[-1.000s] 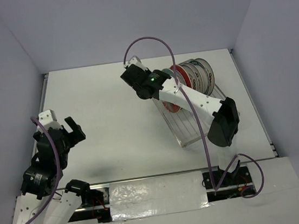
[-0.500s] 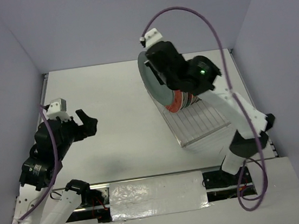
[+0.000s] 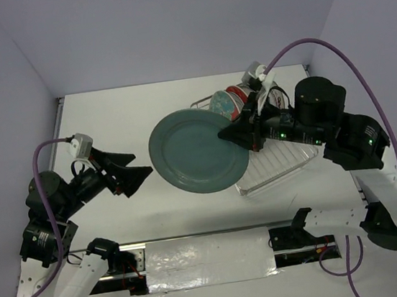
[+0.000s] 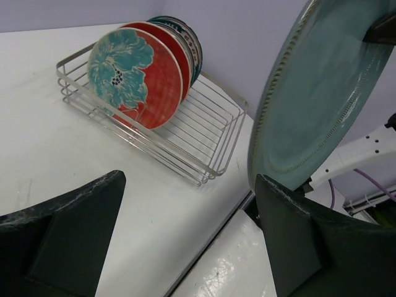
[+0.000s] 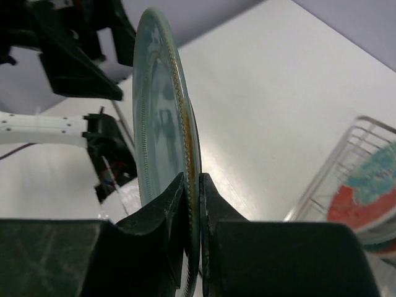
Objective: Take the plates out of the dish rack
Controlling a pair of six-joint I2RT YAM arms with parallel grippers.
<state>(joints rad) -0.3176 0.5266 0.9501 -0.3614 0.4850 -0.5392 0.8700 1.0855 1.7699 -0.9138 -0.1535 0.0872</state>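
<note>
A teal plate [image 3: 195,152] is pinched by the right gripper [image 3: 234,134]; the left gripper [image 3: 139,164] is spread wide beside it; red plates [image 4: 139,80] are seen in the dish rack [image 4: 204,133].

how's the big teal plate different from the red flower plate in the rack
The teal plate looks larger and plain; the red flower plate carries a teal-white bloom. The teal plate is pinched at its rim by the right gripper, clear of the dish rack; the red flower plate stands on edge in it, untouched. Both are round.
</note>
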